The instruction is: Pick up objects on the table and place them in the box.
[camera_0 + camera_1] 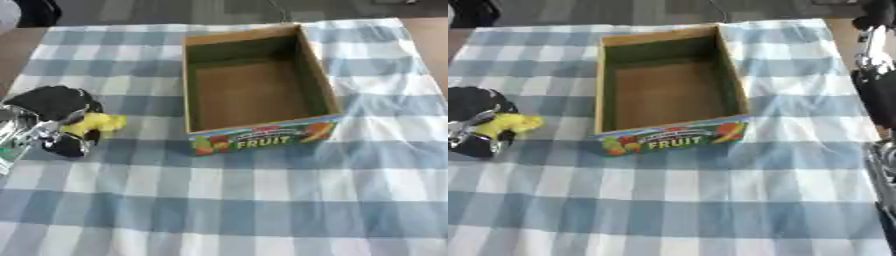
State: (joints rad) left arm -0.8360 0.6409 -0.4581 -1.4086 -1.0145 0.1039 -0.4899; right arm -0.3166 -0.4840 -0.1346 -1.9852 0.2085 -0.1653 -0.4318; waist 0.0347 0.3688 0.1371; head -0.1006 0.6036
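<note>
The left robot hand [54, 120] is at the left edge of the tabletop, and its black and silver fingers are curled around a small yellow thing [94, 123]. The yellow thing looks soft and lumpy, maybe a toy, but I cannot tell just what it is. Part of it sticks out toward the box, and I cannot tell if it is lifted or resting on the checked cloth [262, 200]. The cardboard fruit box [254, 85] stands open near the middle of the cloth, well apart from the left robot hand, and nothing is inside it. The word FRUIT is on its front wall. The right robot hand shows only in part, black and silver, at the right edge in the right eye view, well apart from the box. Here is what could go wrong, I think. The yellow thing is only partly inside the fingers, so it might slip out on the way over and fall on the cloth. The left robot hand might also come in too low and bump the box's near wall, and a light box like that could slide or tip. The cloth could bunch up if fingers drag on it.
</note>
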